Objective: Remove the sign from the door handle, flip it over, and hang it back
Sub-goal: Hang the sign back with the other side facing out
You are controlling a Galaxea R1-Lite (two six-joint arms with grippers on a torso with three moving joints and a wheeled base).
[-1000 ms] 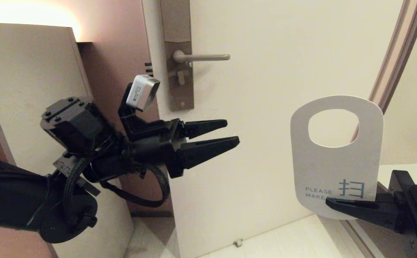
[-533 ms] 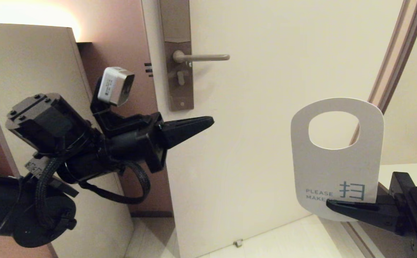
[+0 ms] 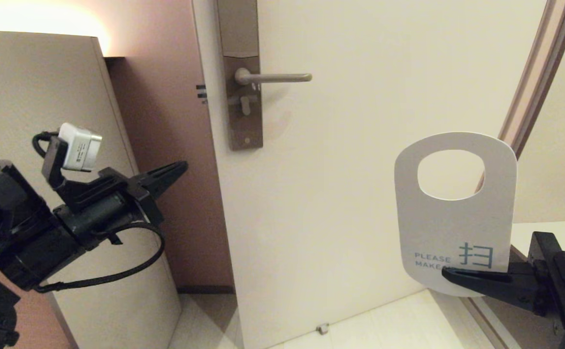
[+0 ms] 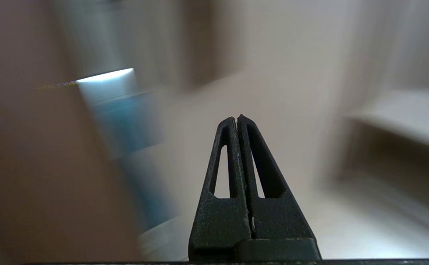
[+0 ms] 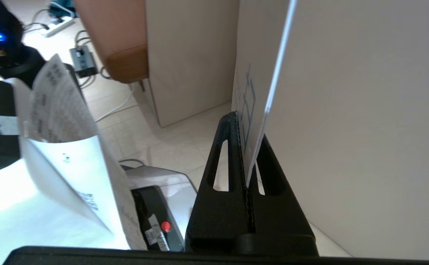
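The sign stands upright at the right, its white side with blue "PLEASE MAKE" lettering facing me and its oval hole at the top. My right gripper is shut on its lower edge; in the right wrist view the sign runs edge-on out from between the closed fingers of the right gripper. The door handle is bare, a slim horizontal lever on its tall lock plate, up and to the left of the sign. My left gripper is shut and empty at the far left, well away from the door; the left wrist view shows the left gripper with its fingers pressed together.
The pale door fills the middle, with its frame at the right. A beige panel stands at the left behind my left arm. Papers and a device with a red button lie below my right gripper.
My left gripper has shut and pulled back to the left and down, away from the door. The right gripper still holds the sign in nearly the same place.
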